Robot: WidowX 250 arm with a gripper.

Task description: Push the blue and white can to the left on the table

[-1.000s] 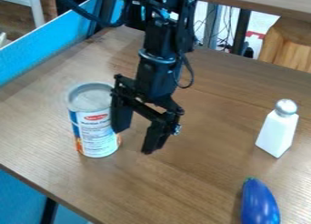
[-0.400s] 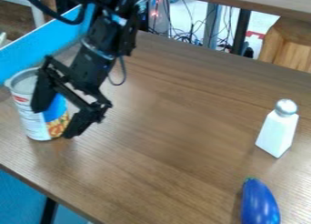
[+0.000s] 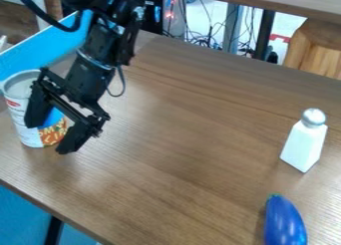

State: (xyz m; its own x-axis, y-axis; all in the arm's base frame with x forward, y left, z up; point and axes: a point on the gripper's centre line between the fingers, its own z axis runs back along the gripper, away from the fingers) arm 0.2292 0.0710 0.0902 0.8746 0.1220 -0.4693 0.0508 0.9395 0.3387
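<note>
The black gripper point(image 3: 48, 139) hangs at the left of the table, its two fingers apart and nothing between them that I can make out. Just behind and left of it stands an upright can point(image 3: 20, 120) with a grey top, partly covered by the fingers; whether they touch it I cannot tell. A white shaker point(image 3: 303, 145) with a silver cap stands upright on the right side. At the lower right lies a blue eggplant-shaped toy point(image 3: 284, 223) with a small green tip.
The brown wooden table point(image 3: 180, 154) has its front edge running down from the left. A blue panel point(image 3: 41, 50) borders the back left, close behind the can. Cables and a wooden stool point(image 3: 309, 52) are beyond the back edge.
The gripper has moved left from the table's middle-left. The can has shifted left too and turned, showing a different side of its label. The shaker and the blue toy have stayed put.
</note>
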